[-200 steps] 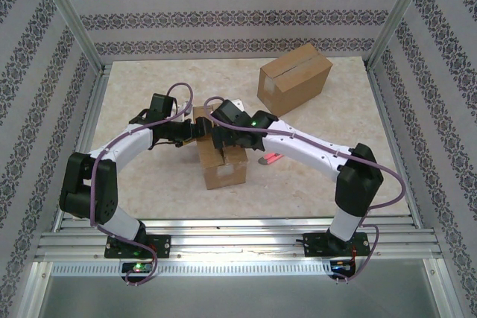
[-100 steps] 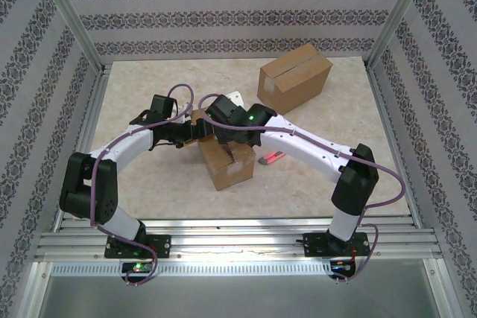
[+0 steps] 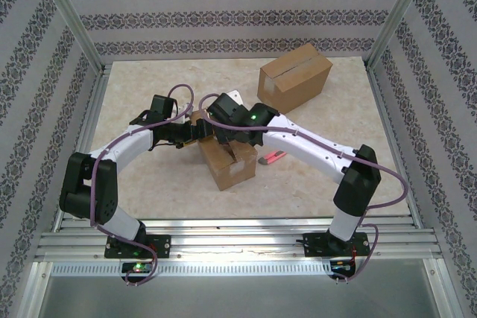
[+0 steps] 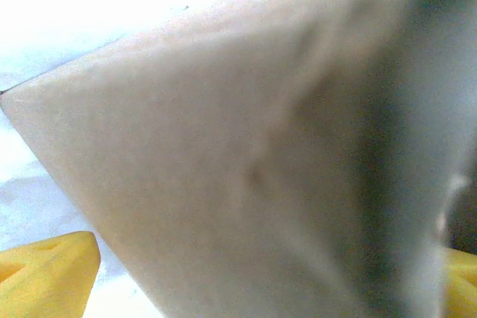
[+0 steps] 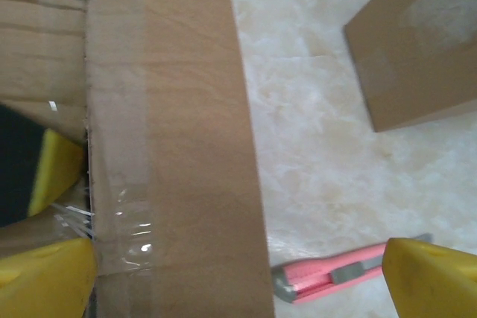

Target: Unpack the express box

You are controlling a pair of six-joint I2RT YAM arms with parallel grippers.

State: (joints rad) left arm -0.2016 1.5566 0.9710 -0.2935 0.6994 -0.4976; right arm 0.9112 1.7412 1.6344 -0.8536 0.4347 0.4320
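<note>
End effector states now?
Left end effector: open, straddling the box.
Right end effector: open, holding nothing.

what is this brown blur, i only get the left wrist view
Observer: The near box. The left claw is at its far left corner, jaws wide.
Operator: is it open yet
Observer: Partly. The right wrist view shows the taped seam split, with a dark gap beside it.
Operator: where's the cutter
Observer: The pink cutter lies on the table, just right of that box.
</note>
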